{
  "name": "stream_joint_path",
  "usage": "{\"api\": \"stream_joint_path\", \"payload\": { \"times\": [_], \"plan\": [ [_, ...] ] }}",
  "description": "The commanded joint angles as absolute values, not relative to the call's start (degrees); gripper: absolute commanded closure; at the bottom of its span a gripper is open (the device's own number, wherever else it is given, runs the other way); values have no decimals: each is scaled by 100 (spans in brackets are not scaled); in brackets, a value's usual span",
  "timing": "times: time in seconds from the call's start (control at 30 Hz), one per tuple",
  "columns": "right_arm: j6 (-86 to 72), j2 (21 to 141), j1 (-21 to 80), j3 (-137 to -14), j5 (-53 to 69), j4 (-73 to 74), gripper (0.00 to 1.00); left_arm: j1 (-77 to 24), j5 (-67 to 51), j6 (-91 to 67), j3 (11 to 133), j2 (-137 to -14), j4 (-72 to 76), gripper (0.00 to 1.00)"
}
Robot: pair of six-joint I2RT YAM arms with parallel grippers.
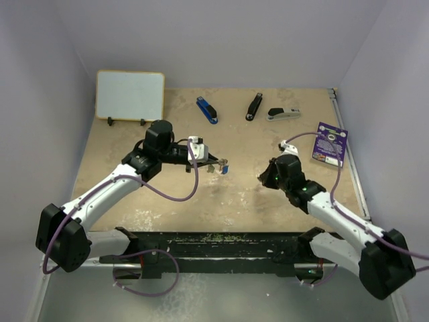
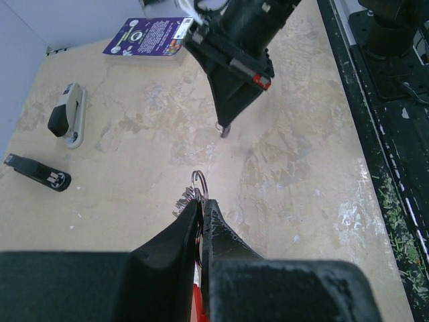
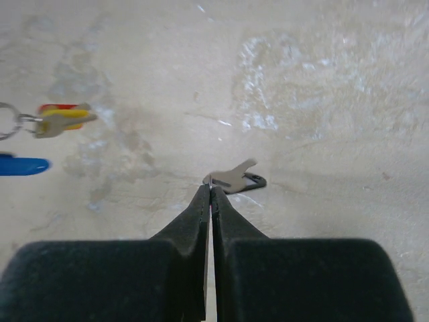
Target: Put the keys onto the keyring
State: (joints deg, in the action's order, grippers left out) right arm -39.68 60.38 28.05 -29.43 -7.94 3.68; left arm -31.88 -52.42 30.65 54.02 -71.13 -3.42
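Fingers of the left gripper (image 2: pixel 202 203) are pressed together on the thin silver metal keyring (image 2: pixel 198 180), leaving its loop poking out past the tips, probably so the free part of the loop faces the other arm and can take a key. Opposite, the right gripper (image 3: pixel 209 191) pinches a small silver metal key (image 3: pixel 231 178) by one end with the rest sticking forward, low by the mottled beige counter (image 1: pixel 234 208); whether it touches I cannot tell. The right wrist view shows what hangs at the ring: a yellow-headed key (image 3: pixel 67 115), a red plastic fob (image 3: pixel 57 106) and a blue-headed key (image 3: pixel 20 164), which the left wrist view mostly hides behind its own fingers. The top view shows both arms at once, their tips near each other but apart at mid-counter, with the three staplers (image 1: pixel 253 106) and purple card (image 1: pixel 330 143) well behind
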Motion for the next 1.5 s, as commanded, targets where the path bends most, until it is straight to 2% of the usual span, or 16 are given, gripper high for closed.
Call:
{"api": "stream_joint_path", "payload": {
  "times": [0.0,0.3,0.53,0.8,1.47],
  "plan": [
    [-3173,5197,2797,-3123,-555,277,100,-3164,-5515,3131,5313,-7027,92,96],
    [-2826,4428,2890,-3590,811,-37,100,-3164,-5672,3137,5406,-7122,124,96],
    [-2799,4485,3072,-4074,1476,-193,100,-3172,-5797,3161,5435,-7208,146,96],
    [-2683,5168,3987,-4699,1183,-289,100,-3173,-5786,3169,5444,-7232,156,96],
    [-2650,5716,4521,-5070,889,-439,100,-3207,-5762,3108,5556,-7339,226,96]
  ]
}}
